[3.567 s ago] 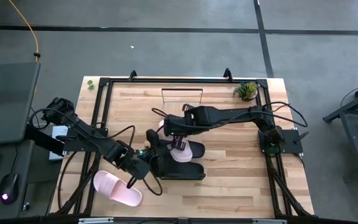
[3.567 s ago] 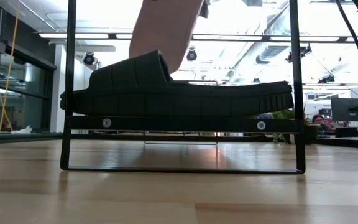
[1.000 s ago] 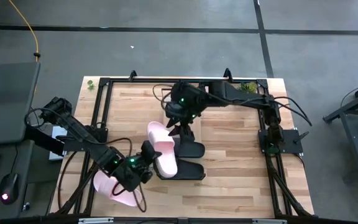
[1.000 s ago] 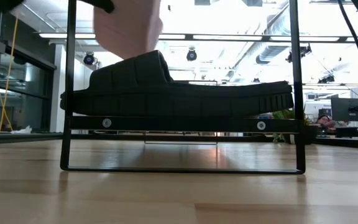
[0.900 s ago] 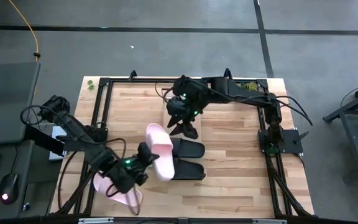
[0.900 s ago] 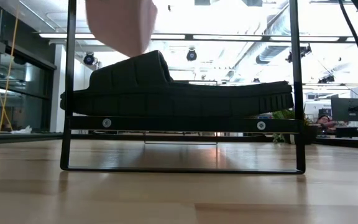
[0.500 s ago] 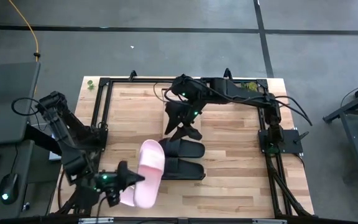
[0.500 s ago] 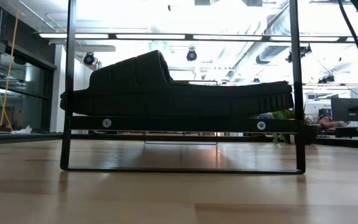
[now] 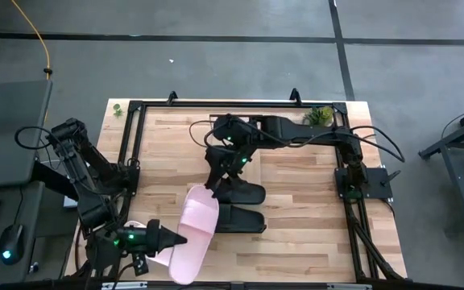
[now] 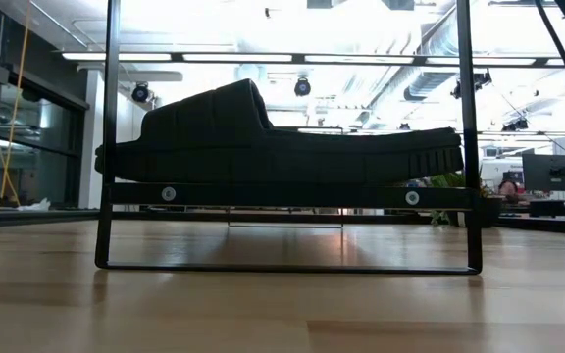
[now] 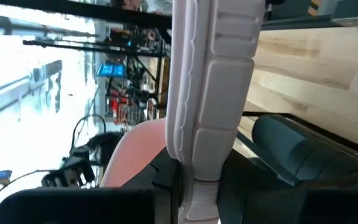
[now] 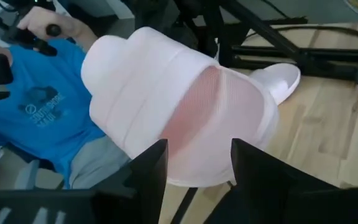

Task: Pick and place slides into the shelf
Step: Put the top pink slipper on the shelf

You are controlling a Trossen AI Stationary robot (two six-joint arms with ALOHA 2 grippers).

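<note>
My left gripper (image 9: 174,238) is shut on a pale pink slide (image 9: 193,234) held up over the table's near left part. A second pink slide (image 12: 279,77) lies flat on the table under that arm. Two black slides (image 9: 236,193) (image 9: 238,219) rest side by side, sole down, on the shelf (image 10: 282,194); the low view shows one of them (image 10: 282,142) on the shelf's bar. My right gripper (image 9: 220,173) hangs open over the far black slide's left end, with the held slide's far end between its fingers (image 12: 154,168). My left gripper pinches the pink slide's sole at one long edge (image 11: 197,184), about halfway along it, between its two fingers. The fingers come nearly level from the table's left and lie across the slide. The slide is lifted clear, roughly flat, sole down, its length running from near to far.
Black rails frame the tabletop (image 9: 296,242). A small green plant (image 9: 319,117) stands at the far right corner and a thin wire frame (image 9: 236,122) at the far middle. A person in a blue shirt (image 12: 36,106) sits beyond the table's near edge.
My left gripper has swung toward the table's near left corner and risen, rolling as it went. It carried the pink slide off the black slides and turned it, so it now runs near to far. My right gripper has shifted slightly left and tipped.
</note>
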